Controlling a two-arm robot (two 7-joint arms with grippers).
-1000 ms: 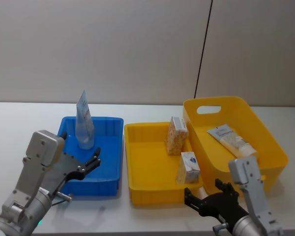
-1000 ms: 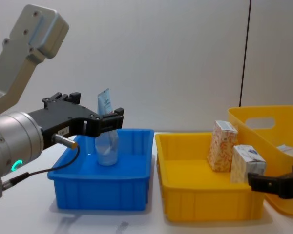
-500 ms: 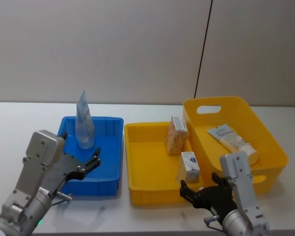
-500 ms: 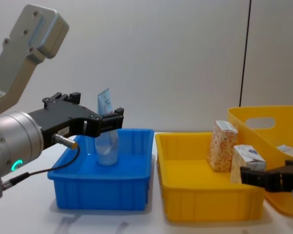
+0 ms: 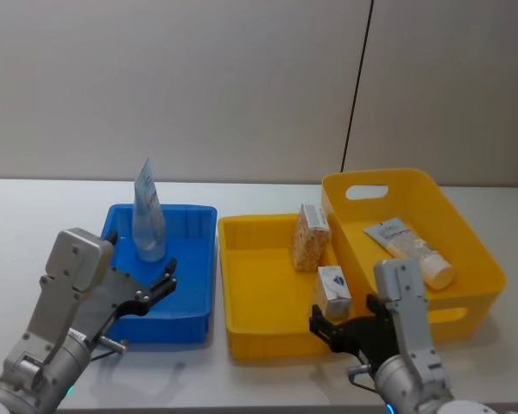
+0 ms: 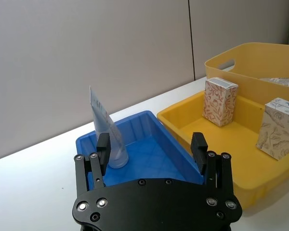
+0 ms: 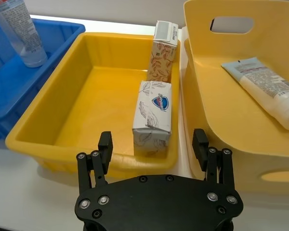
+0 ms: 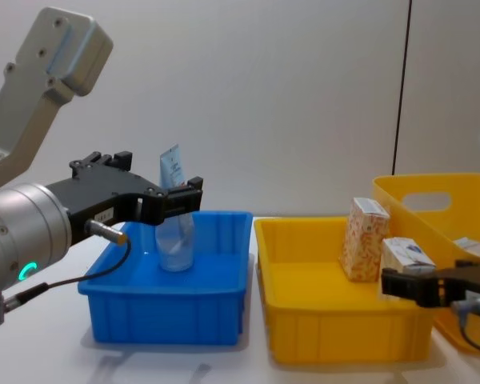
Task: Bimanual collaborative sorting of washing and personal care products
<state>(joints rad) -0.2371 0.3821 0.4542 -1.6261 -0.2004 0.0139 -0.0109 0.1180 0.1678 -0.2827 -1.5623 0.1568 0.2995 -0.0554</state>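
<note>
A clear tube with a blue-white label (image 5: 148, 220) stands upright in the blue bin (image 5: 209, 259). My left gripper (image 5: 167, 276) hovers open over that bin's near side, short of the tube (image 6: 107, 139). The shallow yellow tray (image 5: 263, 289) holds a tall orange-speckled carton (image 5: 309, 237) and a white-and-blue carton (image 5: 333, 291), both upright. My right gripper (image 5: 341, 321) is open at the tray's front wall, facing the white-and-blue carton (image 7: 153, 118) with nothing between its fingers. A mainly white squeeze tube (image 5: 410, 252) lies in the deep yellow basket (image 5: 466, 241).
The three containers stand side by side on a white table: blue bin left, yellow tray middle, handled yellow basket right. A plain wall rises behind them. Bare tabletop (image 5: 34, 216) lies to the left of the blue bin and along the front edge.
My right gripper has moved left and forward, up to the yellow tray's front wall by the white-and-blue carton. The left gripper and all products have stayed put.
</note>
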